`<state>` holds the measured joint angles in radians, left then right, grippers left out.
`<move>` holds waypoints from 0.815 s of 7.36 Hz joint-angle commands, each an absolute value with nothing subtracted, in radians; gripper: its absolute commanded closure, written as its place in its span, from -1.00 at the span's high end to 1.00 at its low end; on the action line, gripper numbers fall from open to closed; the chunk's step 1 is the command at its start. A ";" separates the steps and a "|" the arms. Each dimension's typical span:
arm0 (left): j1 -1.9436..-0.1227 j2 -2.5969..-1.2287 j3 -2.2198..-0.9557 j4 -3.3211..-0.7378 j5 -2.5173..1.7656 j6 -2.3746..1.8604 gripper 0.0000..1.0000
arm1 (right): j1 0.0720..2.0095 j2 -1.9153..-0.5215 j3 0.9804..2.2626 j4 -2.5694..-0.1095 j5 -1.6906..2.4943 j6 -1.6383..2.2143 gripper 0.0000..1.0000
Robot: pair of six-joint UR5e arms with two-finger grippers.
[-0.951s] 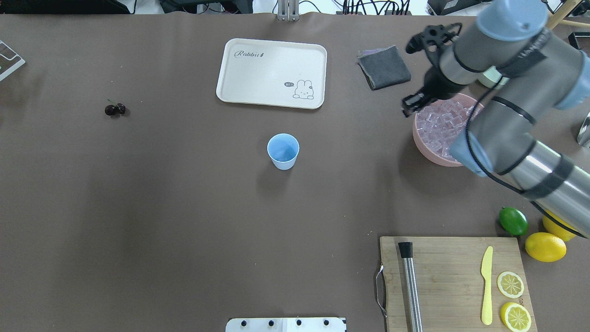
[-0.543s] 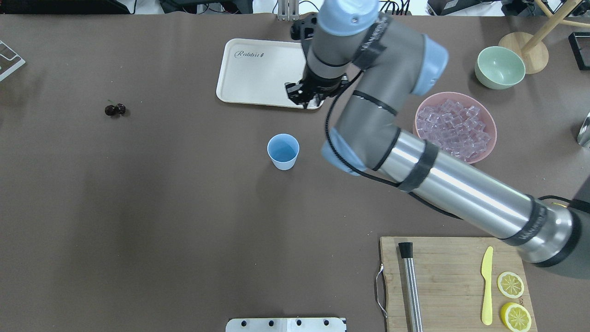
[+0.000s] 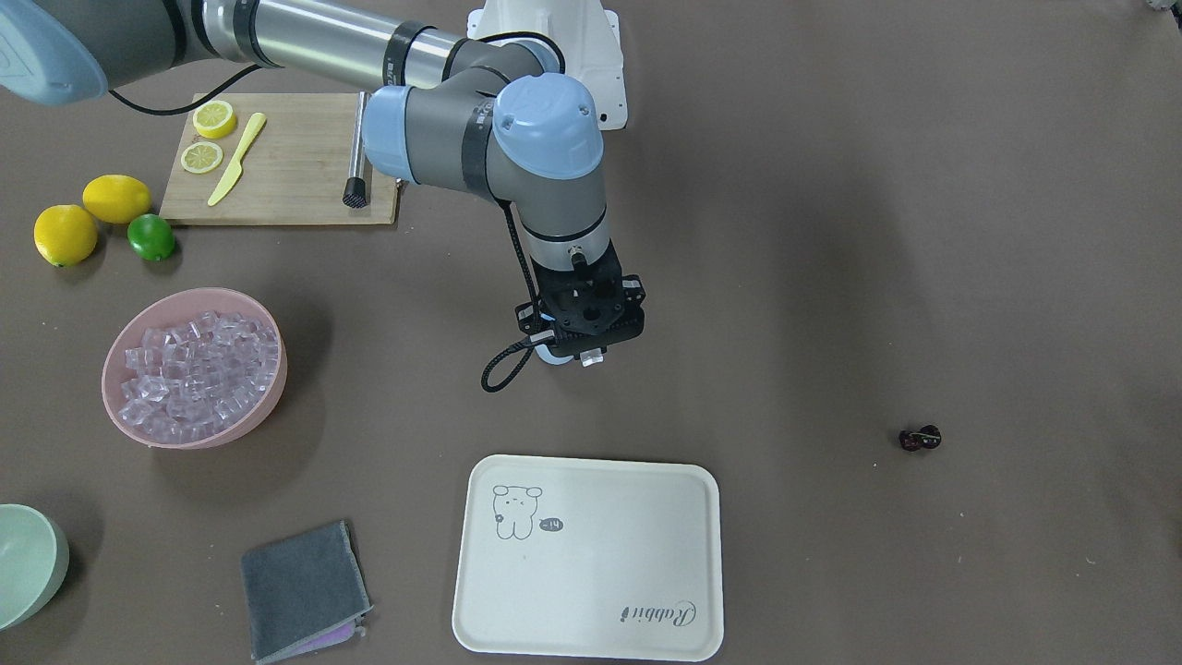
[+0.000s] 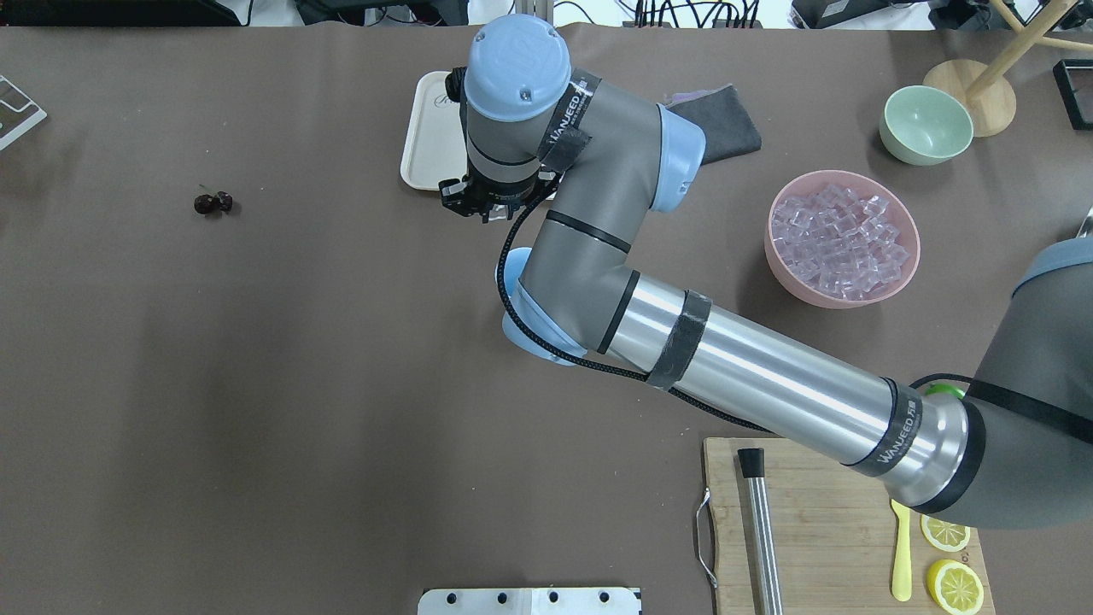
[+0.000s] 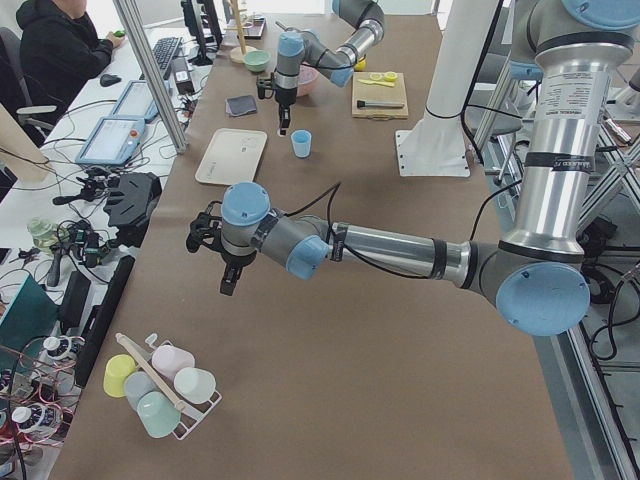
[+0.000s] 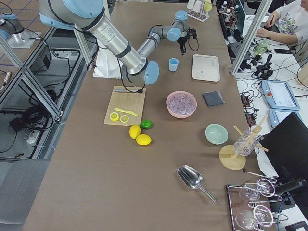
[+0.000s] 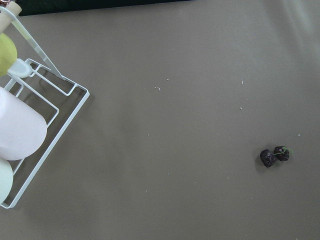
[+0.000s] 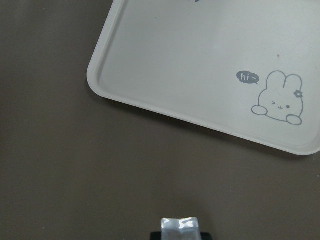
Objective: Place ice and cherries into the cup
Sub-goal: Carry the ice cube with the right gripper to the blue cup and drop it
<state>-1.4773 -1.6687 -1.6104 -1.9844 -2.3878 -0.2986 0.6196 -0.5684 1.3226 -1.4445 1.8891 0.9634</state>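
The light-blue cup [image 5: 301, 144] stands mid-table; in the overhead view my right arm hides it, and in the front view only a sliver [image 3: 552, 357] shows under the wrist. My right gripper [image 3: 587, 355] hangs above the table beside the cup, on the tray side, shut on a clear ice cube [image 8: 180, 225]. A pink bowl [image 4: 905, 256] holds the remaining ice [image 4: 841, 232]. The dark cherries [image 4: 213, 203] lie alone far to the left, and also show in the left wrist view [image 7: 274, 156]. My left gripper [image 5: 228, 285] hovers high above the table; I cannot tell whether it is open or shut.
A cream rabbit tray [image 3: 591, 554] lies just past the cup, with a grey cloth [image 3: 300, 586] and a pale green bowl [image 4: 926, 124] further right. Near the robot, a cutting board [image 4: 820, 512] has a knife, lemon slices and a metal rod; lemons and a lime [image 3: 150, 236] lie alongside. A cup rack [image 5: 160, 385] stands at the left end.
My right arm swung left from over the pink bowl, across the tray, to beside the cup, and now covers the cup in the overhead view. The cherries have not moved.
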 commanded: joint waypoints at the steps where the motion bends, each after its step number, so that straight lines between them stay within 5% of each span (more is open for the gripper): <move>1: -1.479 -1.667 -1.618 -1.987 -2.388 -0.301 0.95 | 0.615 -0.691 1.469 -1.447 1.891 0.957 -1.00; 5: -1.479 -1.666 -1.615 -1.987 -2.393 -0.299 0.95 | 0.577 -0.707 1.497 -1.450 1.876 0.965 -1.00; 6: -1.479 -1.667 -1.609 -1.987 -2.393 -0.299 0.95 | 0.571 -0.710 1.496 -1.448 1.875 0.960 -0.73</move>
<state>-1.4788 -1.6666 -1.6134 -1.9865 -2.3924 -0.2993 0.5778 -0.7079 1.4959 -1.4487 1.8781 0.9626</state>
